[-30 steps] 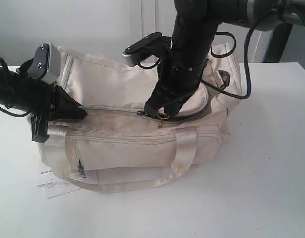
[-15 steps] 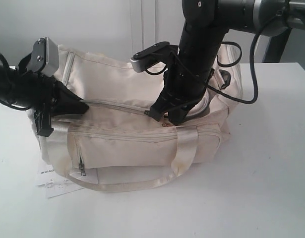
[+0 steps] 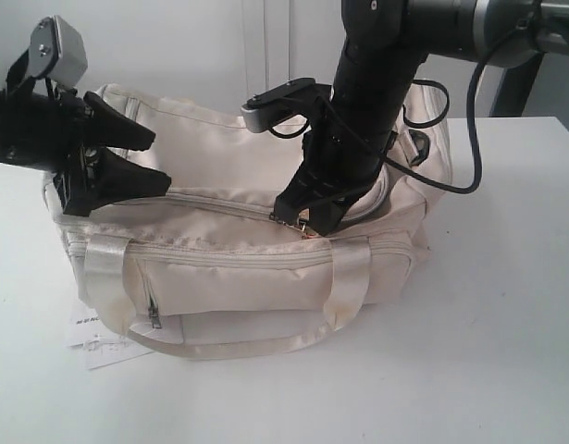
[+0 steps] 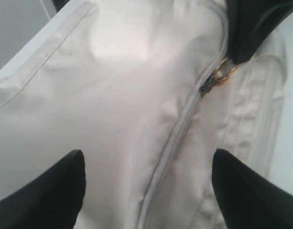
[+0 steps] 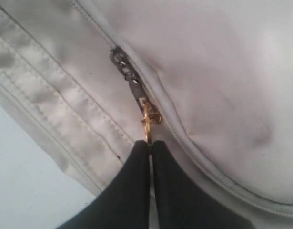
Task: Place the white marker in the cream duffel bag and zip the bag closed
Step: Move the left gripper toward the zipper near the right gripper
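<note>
"Where does the cream duffel bag lie?"

"On the white table, with a paper tag poking out beneath its left corner."

"And the left gripper?"

"It hovers at the bag's left end, jaws spread wide and holding nothing. The top zipper runs below, between its fingers."

"The right gripper?"

"Clenched on the gold clasp that hangs from the zipper's slider, about mid-bag."

"The white marker?"

"It cannot be seen in any view."
</note>
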Controlling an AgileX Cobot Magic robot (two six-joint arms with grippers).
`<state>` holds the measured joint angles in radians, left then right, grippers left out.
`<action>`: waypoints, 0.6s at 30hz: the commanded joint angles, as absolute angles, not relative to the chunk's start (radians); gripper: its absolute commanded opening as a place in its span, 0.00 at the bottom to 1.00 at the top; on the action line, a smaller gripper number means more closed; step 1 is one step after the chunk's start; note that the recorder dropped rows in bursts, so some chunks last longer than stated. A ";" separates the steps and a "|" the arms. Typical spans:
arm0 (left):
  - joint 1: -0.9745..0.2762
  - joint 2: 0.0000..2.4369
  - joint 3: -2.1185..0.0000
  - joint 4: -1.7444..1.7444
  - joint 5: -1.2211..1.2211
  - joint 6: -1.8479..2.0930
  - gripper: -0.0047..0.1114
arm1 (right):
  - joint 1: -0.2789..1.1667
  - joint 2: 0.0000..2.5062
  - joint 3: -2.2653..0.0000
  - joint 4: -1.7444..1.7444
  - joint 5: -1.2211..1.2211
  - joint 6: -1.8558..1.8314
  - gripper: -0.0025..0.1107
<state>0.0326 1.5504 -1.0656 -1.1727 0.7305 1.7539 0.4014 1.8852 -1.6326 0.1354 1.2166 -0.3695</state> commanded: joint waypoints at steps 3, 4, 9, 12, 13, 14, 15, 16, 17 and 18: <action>0.027 1.527 -1.061 -1.195 0.832 1.706 0.70 | 0.396 1.874 -1.624 0.141 1.221 -0.382 0.02; 0.027 1.529 -1.061 -1.195 0.823 1.718 0.70 | 0.396 1.874 -1.624 0.141 1.221 -0.384 0.02; -0.007 1.559 -1.061 -1.219 0.818 1.780 0.69 | 0.396 1.874 -1.624 0.141 1.221 -0.389 0.02; -0.054 1.590 -1.061 -1.253 0.791 1.854 0.69 | 0.396 1.874 -1.624 0.141 1.221 -0.389 0.02; -0.070 1.600 -1.061 -1.256 0.772 1.894 0.69 | 0.396 1.874 -1.624 0.141 1.221 -0.389 0.02; -0.084 1.609 -1.061 -1.258 0.755 1.914 0.69 | 0.396 1.874 -1.624 0.141 1.221 -0.389 0.02; -0.092 1.617 -1.061 -1.258 0.730 1.928 0.69 | 0.396 1.874 -1.624 0.141 1.221 -0.389 0.02; -0.102 1.624 -1.061 -1.264 0.705 1.934 0.69 | 0.396 1.874 -1.624 0.141 1.221 -0.389 0.02; -0.105 1.630 -1.061 -1.272 0.682 1.934 0.69 | 0.396 1.874 -1.624 0.141 1.221 -0.389 0.02; -0.109 1.636 -1.061 -1.282 0.679 1.936 0.69 | 0.396 1.874 -1.624 0.141 1.221 -0.389 0.02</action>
<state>-0.0915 1.6229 -1.0656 -1.2351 0.7108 1.9108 0.4014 1.8852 -1.6326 0.1375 1.2181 -0.3777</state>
